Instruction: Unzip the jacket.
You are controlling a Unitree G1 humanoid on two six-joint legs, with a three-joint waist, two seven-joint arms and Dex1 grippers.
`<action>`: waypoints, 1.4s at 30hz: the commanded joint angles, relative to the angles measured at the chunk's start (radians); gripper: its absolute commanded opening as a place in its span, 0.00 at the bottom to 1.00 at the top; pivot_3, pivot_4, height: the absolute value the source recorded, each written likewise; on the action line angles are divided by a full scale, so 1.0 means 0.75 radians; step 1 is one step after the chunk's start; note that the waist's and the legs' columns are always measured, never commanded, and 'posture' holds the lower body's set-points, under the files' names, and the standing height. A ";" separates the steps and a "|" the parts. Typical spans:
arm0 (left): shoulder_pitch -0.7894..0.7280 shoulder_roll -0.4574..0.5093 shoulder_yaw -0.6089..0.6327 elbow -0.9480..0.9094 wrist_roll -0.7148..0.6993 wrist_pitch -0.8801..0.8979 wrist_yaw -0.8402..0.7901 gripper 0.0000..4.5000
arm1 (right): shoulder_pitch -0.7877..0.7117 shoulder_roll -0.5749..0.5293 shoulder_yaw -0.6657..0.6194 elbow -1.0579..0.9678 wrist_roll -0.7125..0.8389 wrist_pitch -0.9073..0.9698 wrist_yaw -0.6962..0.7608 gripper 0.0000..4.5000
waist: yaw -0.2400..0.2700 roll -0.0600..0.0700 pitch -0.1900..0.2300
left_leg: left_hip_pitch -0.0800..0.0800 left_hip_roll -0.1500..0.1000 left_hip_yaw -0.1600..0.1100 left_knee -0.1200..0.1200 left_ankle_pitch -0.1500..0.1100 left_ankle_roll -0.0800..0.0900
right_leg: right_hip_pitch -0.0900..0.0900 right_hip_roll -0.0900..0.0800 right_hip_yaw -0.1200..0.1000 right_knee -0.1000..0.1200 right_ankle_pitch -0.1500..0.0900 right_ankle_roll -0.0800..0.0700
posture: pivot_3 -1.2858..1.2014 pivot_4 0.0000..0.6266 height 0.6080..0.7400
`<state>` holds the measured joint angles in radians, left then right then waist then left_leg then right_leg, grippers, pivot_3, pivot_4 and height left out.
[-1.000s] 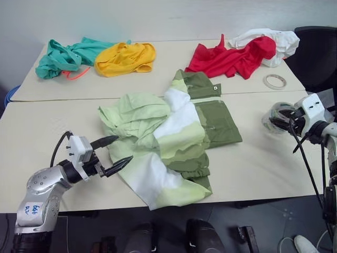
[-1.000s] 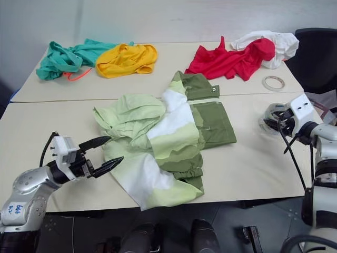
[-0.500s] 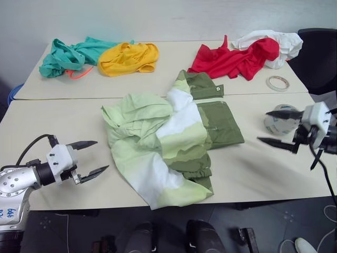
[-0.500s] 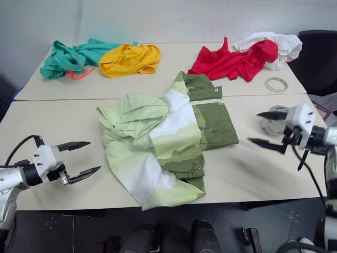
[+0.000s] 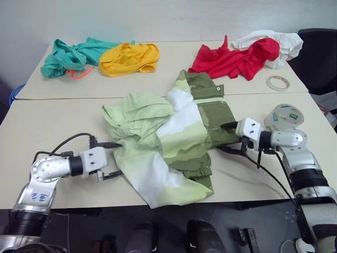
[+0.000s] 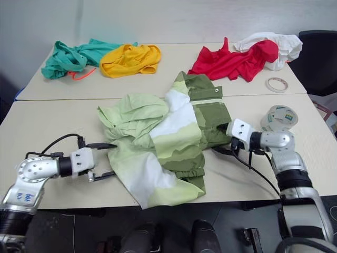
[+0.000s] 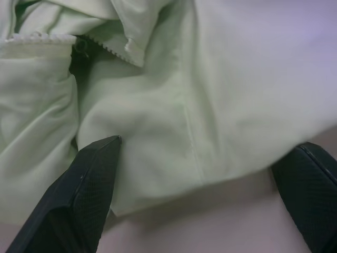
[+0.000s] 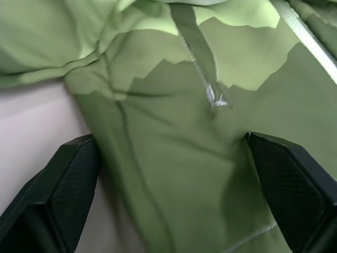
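Note:
The jacket [image 5: 168,142], in wavy pale green, white and olive bands, lies crumpled in the middle of the table. My left gripper [image 5: 118,158] is open at its left edge, one finger on either side of the pale green hem. In the left wrist view, pale fabric [image 7: 158,105] lies between the fingers [image 7: 89,184], with a line of zipper teeth [image 7: 31,37] beyond. My right gripper [image 5: 222,137] is open against the olive right side. In the right wrist view its fingers [image 8: 68,179] straddle olive cloth with a small pale tab [image 8: 217,100] on a seam.
At the back lie a teal garment [image 5: 68,55], a yellow garment [image 5: 129,57], a red garment [image 5: 231,58] and a white one [image 5: 274,39]. A tape ring [image 5: 277,82] and a clear roll [image 5: 284,117] sit at the right, by a black chair [image 5: 318,52].
Both grippers have closed in on the jacket. The left came in to its left edge. The right swung in from the far right to its olive side.

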<state>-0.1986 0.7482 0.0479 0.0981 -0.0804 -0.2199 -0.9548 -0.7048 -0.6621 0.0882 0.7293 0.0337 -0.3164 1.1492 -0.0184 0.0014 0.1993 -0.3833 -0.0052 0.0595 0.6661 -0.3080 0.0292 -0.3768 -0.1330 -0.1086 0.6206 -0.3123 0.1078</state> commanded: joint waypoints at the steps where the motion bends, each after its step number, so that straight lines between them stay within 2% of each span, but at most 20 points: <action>1: -0.014 -0.041 -0.058 0.028 0.051 0.002 0.053 0.91 | -0.037 0.032 0.031 0.114 -0.032 -0.019 0.012 0.78 | 0.002 -0.001 -0.001 | 0.001 0.000 0.000 0.000 0.000 0.000 | 0.000 0.000 0.000 0.000 0.000 0.000 | 0.52 0.24 1.00; 6: 0.091 0.001 -0.056 -0.044 -0.028 0.031 -0.042 0.57 | -0.043 -0.001 0.017 0.096 0.039 0.014 0.192 0.40 | -0.003 -0.001 -0.001 | 0.003 0.000 0.001 -0.001 0.000 0.000 | 0.002 0.000 0.001 0.001 0.000 0.000 | 0.52 0.24 1.00; 11: 0.326 0.052 0.102 -0.290 -0.278 0.231 -0.083 0.20 | 0.121 -0.133 -0.070 -0.149 0.251 0.130 0.471 0.00 | -0.009 -0.001 0.000 | 0.003 0.001 -0.001 -0.004 -0.003 -0.001 | 0.001 -0.003 0.004 -0.002 0.000 0.000 | 0.52 0.24 1.00; 14: 0.510 0.079 0.212 -0.453 -0.382 0.306 -0.102 0.01 | 0.309 -0.235 -0.160 -0.379 0.382 0.283 0.509 0.00 | -0.008 -0.001 0.000 | 0.001 0.002 -0.003 -0.003 -0.007 0.001 | 0.001 -0.003 0.002 -0.004 0.000 -0.001 | 0.52 0.24 1.00; 18: 0.751 0.075 0.326 -0.625 -0.477 0.358 -0.126 0.01 | 0.654 -0.357 -0.299 -0.696 0.515 0.445 0.497 0.00 | 0.004 -0.001 0.000 | -0.003 0.002 -0.004 -0.001 -0.007 0.001 | 0.002 -0.003 0.000 -0.013 0.000 -0.001 | 0.52 0.24 1.00; 21: 0.879 0.049 0.360 -0.702 -0.513 0.372 -0.129 0.01 | 0.890 -0.372 -0.396 -0.861 0.552 0.488 0.417 0.00 | 0.023 -0.001 0.000 | -0.001 0.002 -0.003 -0.001 -0.009 0.001 | 0.003 -0.003 0.001 -0.016 0.000 0.000 | 0.52 0.24 1.00; 23: 0.925 0.038 0.367 -0.725 -0.535 0.377 -0.138 0.01 | 0.958 -0.327 -0.445 -0.887 0.542 0.421 0.351 0.00 | 0.026 -0.001 0.000 | 0.000 0.003 -0.004 -0.001 -0.013 -0.007 | 0.003 -0.003 0.001 -0.015 0.000 -0.001 | 0.52 0.24 1.00; 26: 0.963 0.037 0.379 -0.724 -0.569 0.423 -0.145 0.01 | 1.030 -0.273 -0.513 -0.935 0.632 0.441 0.326 0.00 | 0.028 -0.001 0.000 | 0.001 0.003 -0.003 -0.002 -0.013 -0.008 | 0.003 -0.003 0.002 -0.013 0.001 -0.002 | 0.52 0.24 1.00; 27: 0.959 0.037 0.392 -0.712 -0.565 0.443 -0.124 0.01 | 1.037 -0.251 -0.531 -0.935 0.628 0.376 0.323 0.00 | 0.028 0.000 0.000 | 0.002 0.003 -0.003 -0.002 -0.013 -0.008 | 0.003 -0.003 0.003 -0.013 0.001 -0.002 | 0.52 0.24 1.00; 28: 0.949 0.035 0.405 -0.696 -0.549 0.455 -0.096 0.00 | 1.044 -0.237 -0.545 -0.939 0.631 0.344 0.323 0.09 | 0.028 0.000 0.000 | 0.002 0.003 -0.003 -0.002 -0.013 -0.008 | 0.003 -0.003 0.002 -0.013 0.001 -0.002 | 0.52 0.24 1.00; 29: 0.953 0.052 0.425 -0.691 -0.583 0.505 -0.105 0.00 | 1.056 -0.237 -0.557 -0.954 0.640 0.348 0.324 0.13 | 0.028 0.000 0.000 | 0.002 0.003 -0.003 -0.002 -0.013 -0.008 | 0.003 -0.002 0.002 -0.014 0.001 -0.002 | 0.52 0.24 1.00; 34: 0.987 0.138 0.564 -0.587 -0.605 0.577 -0.205 0.35 | 1.078 -0.260 -0.615 -1.105 0.749 0.523 0.245 0.52 | 0.025 0.000 0.000 | 0.001 0.004 -0.002 -0.002 -0.010 -0.001 | 0.002 -0.001 0.003 -0.014 0.000 -0.002 | 0.52 0.24 1.00; 36: 0.966 0.174 0.665 -0.456 -0.587 0.538 -0.251 0.50 | 1.123 -0.363 -0.633 -1.208 0.827 0.755 0.238 0.68 | 0.027 0.001 0.001 | 0.001 0.004 -0.002 -0.002 -0.010 -0.001 | 0.002 -0.001 0.003 -0.014 0.000 -0.003 | 0.52 0.24 1.00; 40: 0.894 0.188 0.729 -0.333 -0.565 0.389 -0.336 0.79 | 1.005 -0.328 -0.681 -1.285 0.911 0.798 0.124 0.99 | 0.027 0.000 0.000 | 0.001 0.006 -0.003 -0.002 -0.011 -0.002 | 0.001 -0.002 0.003 -0.015 -0.001 -0.004 | 0.52 0.24 1.00; 42: 0.814 0.190 0.682 -0.417 -0.585 0.362 -0.353 0.93 | 0.928 -0.301 -0.660 -1.319 0.912 0.769 0.108 1.00 | 0.029 0.000 0.000 | 0.001 0.005 -0.003 -0.002 -0.015 -0.008 | 0.001 -0.003 0.003 -0.015 0.000 -0.004 | 0.52 0.24 1.00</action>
<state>0.4356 0.8828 0.5707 -0.1565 -0.5023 0.0846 -1.1999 0.0124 -0.9011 -0.3943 -0.2154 0.6941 0.2807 1.2433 0.0031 0.0017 0.1996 -0.3830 -0.0012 0.0572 0.6644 -0.3195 0.0231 -0.3763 -0.1354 -0.1062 0.6091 -0.3126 0.1047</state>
